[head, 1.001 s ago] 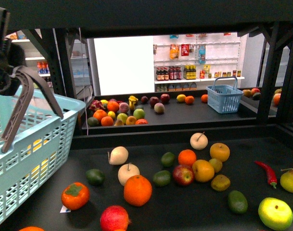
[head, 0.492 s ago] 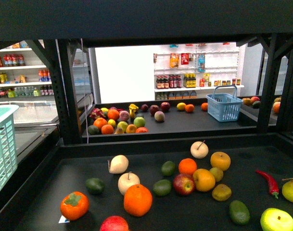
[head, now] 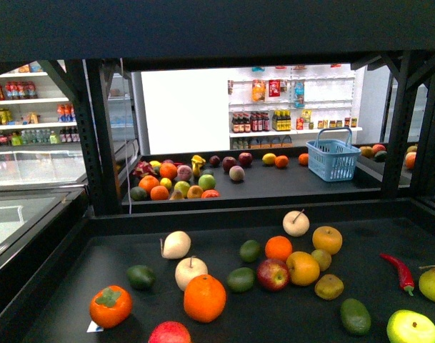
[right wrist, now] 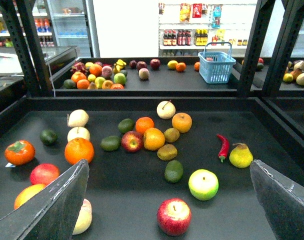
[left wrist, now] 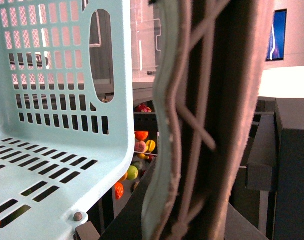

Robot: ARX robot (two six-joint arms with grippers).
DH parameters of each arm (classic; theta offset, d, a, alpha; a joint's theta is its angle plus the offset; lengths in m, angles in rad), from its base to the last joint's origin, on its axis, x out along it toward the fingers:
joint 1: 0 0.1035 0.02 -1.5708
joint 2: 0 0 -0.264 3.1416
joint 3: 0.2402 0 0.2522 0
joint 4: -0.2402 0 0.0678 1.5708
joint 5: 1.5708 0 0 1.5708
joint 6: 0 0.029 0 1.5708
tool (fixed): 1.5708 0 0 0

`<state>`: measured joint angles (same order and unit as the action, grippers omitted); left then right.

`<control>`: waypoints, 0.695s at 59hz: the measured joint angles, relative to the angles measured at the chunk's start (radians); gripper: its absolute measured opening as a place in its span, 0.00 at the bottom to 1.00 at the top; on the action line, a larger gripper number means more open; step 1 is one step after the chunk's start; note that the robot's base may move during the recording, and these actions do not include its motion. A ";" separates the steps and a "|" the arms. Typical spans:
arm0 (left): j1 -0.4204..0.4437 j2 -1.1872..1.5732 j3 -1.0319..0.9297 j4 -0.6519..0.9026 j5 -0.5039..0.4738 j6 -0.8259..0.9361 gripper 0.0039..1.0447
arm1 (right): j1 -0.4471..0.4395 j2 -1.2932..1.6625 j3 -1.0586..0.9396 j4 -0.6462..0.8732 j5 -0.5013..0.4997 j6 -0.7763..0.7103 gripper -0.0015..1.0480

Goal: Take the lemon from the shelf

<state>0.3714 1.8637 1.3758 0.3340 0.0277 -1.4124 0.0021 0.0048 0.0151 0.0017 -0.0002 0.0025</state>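
Your right gripper hangs wide open and empty over the shelf. The lemon lies mid-deck among fruit, well apart from the rims. For the left jaws, I cannot tell.

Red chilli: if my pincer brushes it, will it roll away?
Probably not far: the red chilli is long and curved, lying flat on the deck, so it should pivot rather than roll. It looks glossy and tapered, so it may slip. The pear beside it could get nudged.

Black shelf, red chili, pale-blue slotted basket.
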 joint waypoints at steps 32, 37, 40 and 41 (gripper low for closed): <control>0.049 0.029 -0.004 -0.011 0.070 0.037 0.13 | 0.000 0.000 0.000 0.000 0.000 0.000 0.93; 0.050 0.029 -0.004 -0.027 0.077 0.068 0.18 | 0.000 0.000 0.000 0.000 0.000 0.000 0.93; 0.050 0.030 -0.005 -0.029 0.077 0.080 0.25 | 0.000 0.000 0.000 0.000 0.000 0.000 0.93; 0.050 0.030 -0.005 -0.029 0.079 0.087 0.28 | 0.000 0.000 0.000 0.000 0.000 0.000 0.93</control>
<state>0.4210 1.8935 1.3712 0.3050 0.1070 -1.3258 0.0021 0.0048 0.0151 0.0017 0.0002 0.0025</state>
